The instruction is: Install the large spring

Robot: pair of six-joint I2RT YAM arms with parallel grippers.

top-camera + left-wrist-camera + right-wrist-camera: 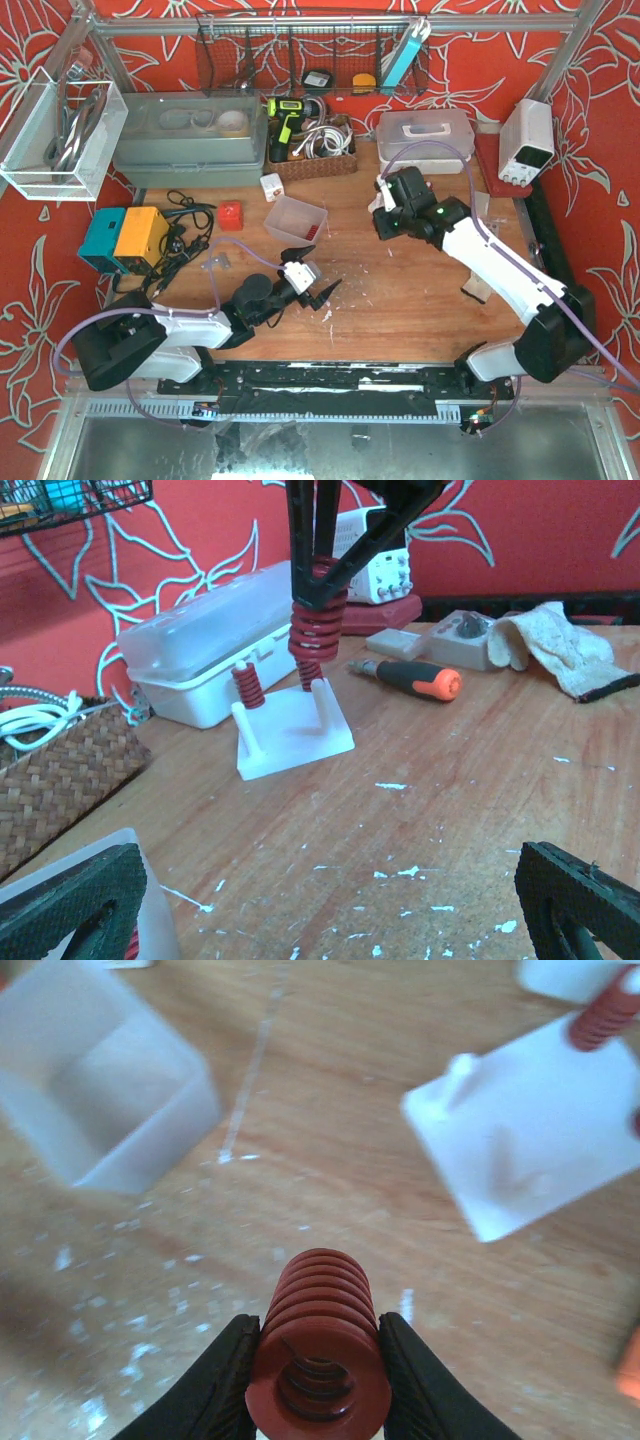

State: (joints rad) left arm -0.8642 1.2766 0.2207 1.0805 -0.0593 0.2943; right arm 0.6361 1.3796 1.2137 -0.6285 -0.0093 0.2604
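Note:
My right gripper is shut on the large red spring, one finger on each side of it. In the left wrist view the spring hangs upright from the black fingers, just above the white peg base. A smaller red spring sits on a rear peg of the base, and a thinner one shows right under the large spring. In the right wrist view the base lies to the upper right. My left gripper is held well above the table, wide open and empty.
A translucent bin stands left of the right gripper. An orange-handled screwdriver, a white plastic box, a wicker basket and a rag lie around the base.

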